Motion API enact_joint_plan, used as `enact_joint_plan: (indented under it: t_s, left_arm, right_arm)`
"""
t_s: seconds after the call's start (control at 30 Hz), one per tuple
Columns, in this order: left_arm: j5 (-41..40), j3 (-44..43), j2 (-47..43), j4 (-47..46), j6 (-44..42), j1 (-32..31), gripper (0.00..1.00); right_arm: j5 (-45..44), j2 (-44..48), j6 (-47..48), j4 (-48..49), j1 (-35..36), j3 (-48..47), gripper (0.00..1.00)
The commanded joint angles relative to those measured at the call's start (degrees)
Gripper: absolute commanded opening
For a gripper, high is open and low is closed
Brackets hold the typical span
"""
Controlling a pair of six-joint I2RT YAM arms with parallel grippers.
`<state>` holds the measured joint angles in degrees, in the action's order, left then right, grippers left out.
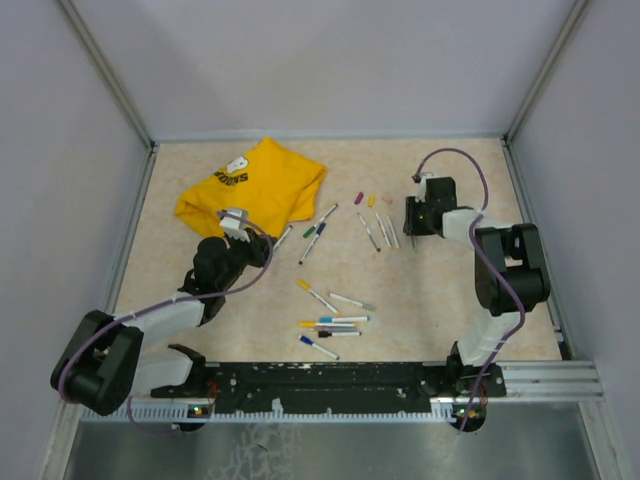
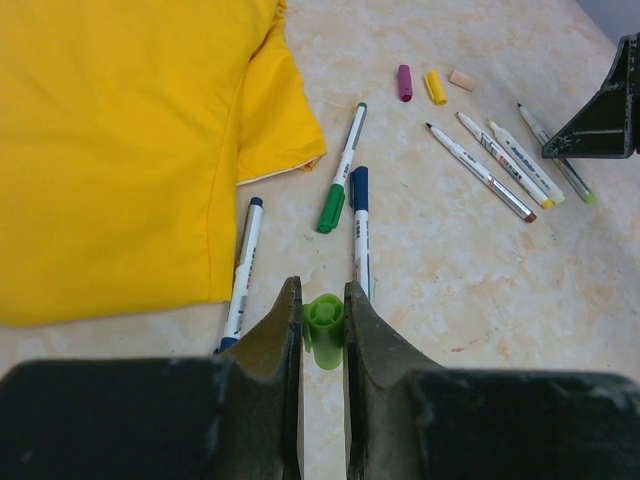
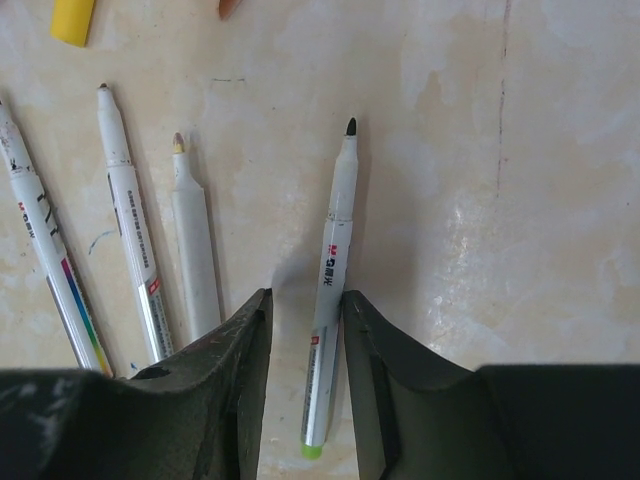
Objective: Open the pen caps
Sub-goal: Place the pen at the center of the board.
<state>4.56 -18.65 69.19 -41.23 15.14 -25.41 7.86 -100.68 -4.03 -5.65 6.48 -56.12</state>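
My left gripper (image 2: 323,300) is shut on a light-green pen cap (image 2: 324,330), held well above the table beside the shirt; in the top view it (image 1: 243,228) sits left of centre. My right gripper (image 3: 305,305) stands open over an uncapped pen (image 3: 331,270) with a light-green tail, which lies on the table between the jaws. Three more uncapped pens (image 3: 130,230) lie to its left. Purple (image 2: 404,82), yellow (image 2: 435,87) and peach (image 2: 462,80) caps lie loose beyond them. Capped green (image 2: 342,170) and blue (image 2: 360,225) pens lie ahead of the left gripper.
A crumpled yellow T-shirt (image 1: 252,187) covers the back left of the table. Several capped pens (image 1: 330,322) lie in a cluster near the front centre. Grey walls close in the table on three sides, and a black rail (image 1: 330,378) runs along the near edge.
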Motion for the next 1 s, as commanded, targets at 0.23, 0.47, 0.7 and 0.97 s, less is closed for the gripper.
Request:
enact_joint_plan:
  t_s: [0.23,0.47,0.7,0.97]
  left_arm:
    - [0.33,2.06,-3.39,-3.15,-0.87,-0.24,0.00]
    - [1.95,1.00,-4.57,-1.26,4.47,-0.26,0.00]
    - [0.30,-6.62,0.25,0.70,7.45,-5.87,0.00]
    - [-4.83,-25.97,18.04,6.44,10.65,-15.95,0.00]
  right_arm:
    - [3.77,5.55,3.07,-2.05,-0.15,-1.07,0.40]
    - [6.68,9.86,5.20,-2.70,-0.16,-0.67,0.40]
    - [9.18,13.06,8.05,-4.35,-0.22,-1.11,0.40]
    - [19.51,16.89,10.22,-6.90,-3.42,-1.13,0.40]
